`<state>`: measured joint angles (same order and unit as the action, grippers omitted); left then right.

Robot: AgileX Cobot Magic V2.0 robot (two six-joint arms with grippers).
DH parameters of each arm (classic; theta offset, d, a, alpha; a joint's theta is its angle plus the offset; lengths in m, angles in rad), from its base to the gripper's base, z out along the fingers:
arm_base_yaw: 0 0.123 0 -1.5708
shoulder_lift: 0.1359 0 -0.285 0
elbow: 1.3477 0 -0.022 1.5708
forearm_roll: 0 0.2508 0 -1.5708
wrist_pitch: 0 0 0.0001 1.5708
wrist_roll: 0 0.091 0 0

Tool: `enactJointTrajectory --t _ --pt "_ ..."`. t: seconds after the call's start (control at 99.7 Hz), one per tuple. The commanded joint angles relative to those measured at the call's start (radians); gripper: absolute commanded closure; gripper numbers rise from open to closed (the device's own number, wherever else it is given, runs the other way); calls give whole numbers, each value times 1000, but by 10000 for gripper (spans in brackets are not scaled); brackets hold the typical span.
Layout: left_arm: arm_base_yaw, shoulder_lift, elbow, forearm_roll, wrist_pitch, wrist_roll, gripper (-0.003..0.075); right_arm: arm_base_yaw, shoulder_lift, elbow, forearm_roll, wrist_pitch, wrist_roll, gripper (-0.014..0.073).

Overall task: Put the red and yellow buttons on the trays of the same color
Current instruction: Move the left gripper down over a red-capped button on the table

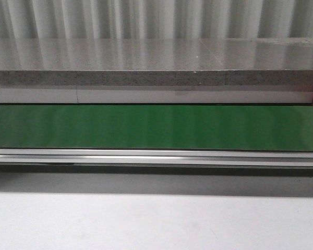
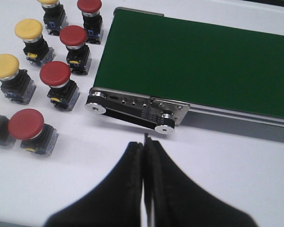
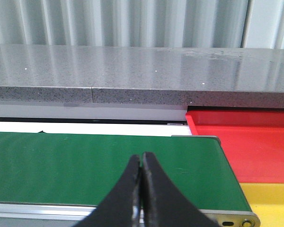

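Where conveyor belt ends, buttons beside.

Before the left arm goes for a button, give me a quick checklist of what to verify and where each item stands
1. Left gripper empty: ok, but shut; open it first.
2. Right gripper empty: ok, shut on nothing.
3. Buttons available: ok, red buttons such as and yellow buttons such as stand upright beside the belt's end.
4. Green belt free of buttons: ok in all three views.
5. Red tray and yellow tray present past the belt's far end: ok.
6. Yellow tray contents: cannot tell, mostly out of view.
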<state>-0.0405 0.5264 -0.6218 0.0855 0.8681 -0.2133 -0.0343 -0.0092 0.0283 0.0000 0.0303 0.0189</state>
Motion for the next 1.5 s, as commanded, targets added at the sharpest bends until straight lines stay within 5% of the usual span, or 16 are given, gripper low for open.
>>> enactJointTrajectory --t 0.0,0.12,0.291,0.361,0.622,1.143,1.494 --pt "-7 23 -35 -8 -41 -8 737 -5 -16 -16 -11 -80 -5 659" --pt "-7 25 -33 -17 -11 -8 634 -5 -16 -16 -11 -80 -5 659" --pt "-7 27 -29 -35 5 -78 226 -5 -16 -16 -11 -80 -5 659" --pt "-7 29 -29 -33 5 -101 141 -5 -16 -16 -11 -80 -5 659" --pt "19 135 8 174 -13 -408 134 -5 -16 -16 -11 -80 -5 659" --pt "334 493 39 165 -297 -449 134 -5 -16 -16 -11 -80 -5 659" --pt "404 681 8 164 -427 -445 134 -5 -16 -16 -11 -80 -5 659"
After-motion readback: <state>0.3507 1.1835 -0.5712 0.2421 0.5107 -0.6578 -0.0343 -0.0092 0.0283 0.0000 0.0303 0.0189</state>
